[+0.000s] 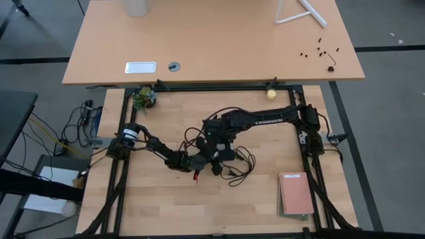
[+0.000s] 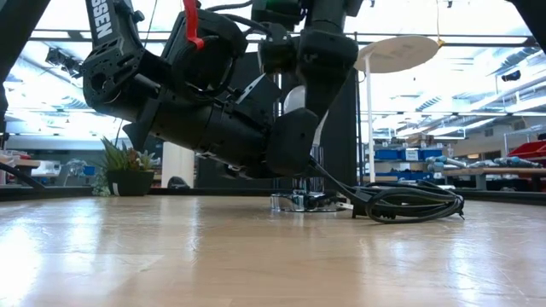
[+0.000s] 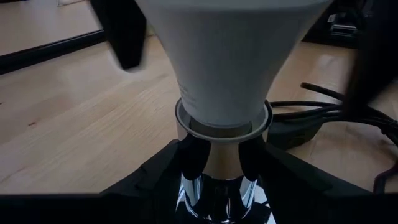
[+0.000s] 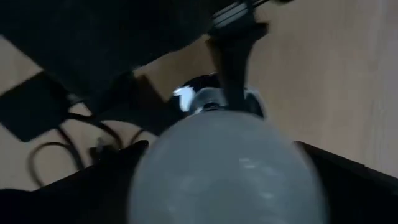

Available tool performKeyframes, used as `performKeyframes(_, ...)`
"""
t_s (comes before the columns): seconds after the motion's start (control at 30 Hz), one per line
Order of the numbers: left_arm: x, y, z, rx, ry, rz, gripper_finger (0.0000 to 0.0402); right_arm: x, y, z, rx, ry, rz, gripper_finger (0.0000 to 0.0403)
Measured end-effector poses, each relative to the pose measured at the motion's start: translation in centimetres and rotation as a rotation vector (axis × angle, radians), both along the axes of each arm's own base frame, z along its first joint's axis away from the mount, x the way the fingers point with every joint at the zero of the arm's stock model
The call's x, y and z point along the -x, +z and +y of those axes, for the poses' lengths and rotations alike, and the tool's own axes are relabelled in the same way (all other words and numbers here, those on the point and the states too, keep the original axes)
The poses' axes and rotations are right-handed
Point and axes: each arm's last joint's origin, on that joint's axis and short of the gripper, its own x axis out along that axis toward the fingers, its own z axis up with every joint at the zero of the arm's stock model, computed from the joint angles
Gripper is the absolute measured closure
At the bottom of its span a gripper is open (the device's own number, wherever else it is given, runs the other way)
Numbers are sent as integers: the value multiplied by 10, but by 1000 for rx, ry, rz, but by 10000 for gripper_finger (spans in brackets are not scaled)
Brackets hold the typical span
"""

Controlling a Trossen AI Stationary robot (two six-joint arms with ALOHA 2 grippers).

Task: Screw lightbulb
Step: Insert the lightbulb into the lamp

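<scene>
The white lightbulb [image 3: 224,62] stands upright with its narrow end in the round silver socket [image 3: 222,146], which rests on the table near its middle [image 2: 299,202]. My left gripper [image 3: 221,168] reaches in low from the table's left and is shut on the socket. My right gripper [image 4: 227,180] comes down from above and is open around the bulb, whose round top [image 4: 227,168] fills the right wrist view. In the high view both grippers meet at the table's middle [image 1: 211,154] and hide the bulb. The socket's black cord [image 2: 409,205] lies coiled beside it. My left gripper pinches the socket's shiny neck [image 3: 205,165] between its two fingers [image 3: 191,155], just below the rim that takes the bulb. The fingers come in nearly level from the table's left. The socket stands upright on the table. My right gripper has the bulb's wide round part [image 4: 155,180] between its two open fingers [image 4: 93,186], one on each side. The fingers come from above, pointing down. The bulb stands upright, its narrow end in the socket.
A pink notebook [image 1: 295,192] lies at the near right. A small potted plant [image 1: 144,98] stands at the far left and a yellowish ball [image 1: 271,94] at the far right. The loose black cord [image 1: 239,166] lies near the grippers. A second tabletop [image 1: 212,46] lies beyond.
</scene>
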Motion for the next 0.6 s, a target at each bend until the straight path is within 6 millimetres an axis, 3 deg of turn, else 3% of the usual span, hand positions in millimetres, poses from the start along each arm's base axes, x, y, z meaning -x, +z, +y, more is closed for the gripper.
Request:
performKeyframes(0.2, 0, 0, 0, -8, -3, 5, 199, 0, 14, 4, 87, 147, -2, 4)
performKeyframes(0.47, 0, 0, 0, -10, -5, 7, 199, 1, 15, 21, 179, 617, -24, 7)
performKeyframes(0.6, 0, 0, 0, -11, -5, 7, 199, 0, 15, 24, 243, 772, -37, 8)
